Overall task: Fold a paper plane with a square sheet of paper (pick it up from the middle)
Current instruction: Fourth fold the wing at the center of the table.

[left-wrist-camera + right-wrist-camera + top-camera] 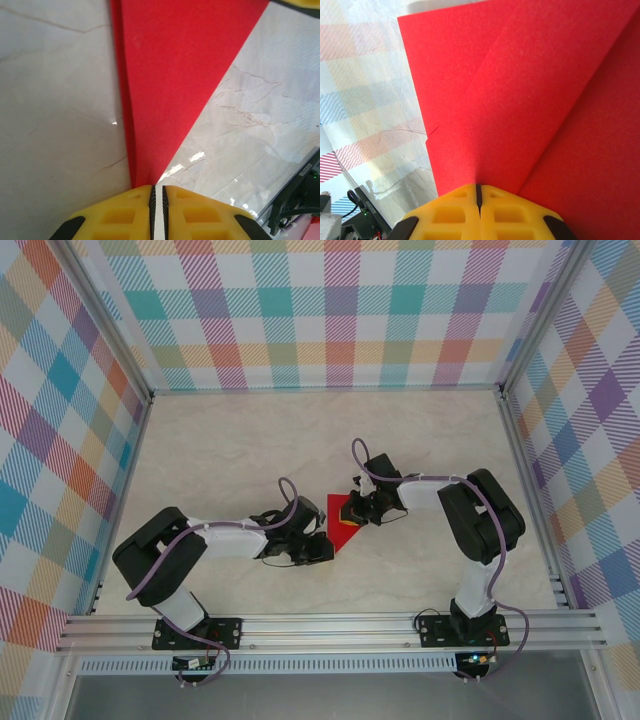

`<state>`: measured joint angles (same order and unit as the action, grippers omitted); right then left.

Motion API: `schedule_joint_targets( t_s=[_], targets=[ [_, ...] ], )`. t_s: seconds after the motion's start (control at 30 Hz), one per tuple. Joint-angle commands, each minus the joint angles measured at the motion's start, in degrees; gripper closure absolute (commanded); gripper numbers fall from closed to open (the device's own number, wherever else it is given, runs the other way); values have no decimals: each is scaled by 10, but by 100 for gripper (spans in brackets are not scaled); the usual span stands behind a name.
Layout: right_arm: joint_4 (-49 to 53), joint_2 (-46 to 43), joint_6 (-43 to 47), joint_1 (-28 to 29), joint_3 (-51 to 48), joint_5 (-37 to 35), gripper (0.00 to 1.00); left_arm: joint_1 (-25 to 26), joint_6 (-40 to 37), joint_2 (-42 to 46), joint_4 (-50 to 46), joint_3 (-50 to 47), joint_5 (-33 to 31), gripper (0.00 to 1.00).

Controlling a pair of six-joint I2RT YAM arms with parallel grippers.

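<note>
The red sheet of paper lies folded under my two grippers on the middle of the table. In the left wrist view it narrows to a point that runs down into my left gripper, whose yellow fingers stand almost together on that tip. In the right wrist view the paper shows overlapping layers with diagonal fold edges, and my right gripper is shut on top of it. From above, the left gripper is at the near end and the right gripper at the right side.
The pale marble tabletop lies all around the paper. Checkered walls close the back and both sides. An aluminium rail with both arm bases runs along the near edge.
</note>
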<state>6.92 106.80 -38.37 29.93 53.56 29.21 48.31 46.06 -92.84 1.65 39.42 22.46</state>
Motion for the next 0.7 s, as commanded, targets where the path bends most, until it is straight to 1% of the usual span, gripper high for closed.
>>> schedule_joint_targets(
  t_s=[0.0,0.1,0.23,0.37,0.43,0.53,0.6,0.67],
  targets=[
    [52,56,3,3,-25,-93,95,9,10,-8,-18,-13,-3,86],
    [53,56,4,3,-26,-93,95,9,8,-17,-29,-14,-14,86],
    [53,56,3,3,-25,-93,95,10,10,-26,-25,-15,-14,86],
    [55,55,4,3,-25,-94,95,9,12,7,-21,-4,-10,86],
    [56,54,4,3,-26,-95,95,9,7,31,-30,10,-20,86],
    [55,56,4,3,-26,-96,95,7,-6,55,-53,36,-55,86],
    [55,57,4,3,-26,-96,95,4,-11,53,-61,50,-72,86],
    [55,58,4,3,-25,-97,95,-4,-13,34,-57,65,-73,86]
  ],
)
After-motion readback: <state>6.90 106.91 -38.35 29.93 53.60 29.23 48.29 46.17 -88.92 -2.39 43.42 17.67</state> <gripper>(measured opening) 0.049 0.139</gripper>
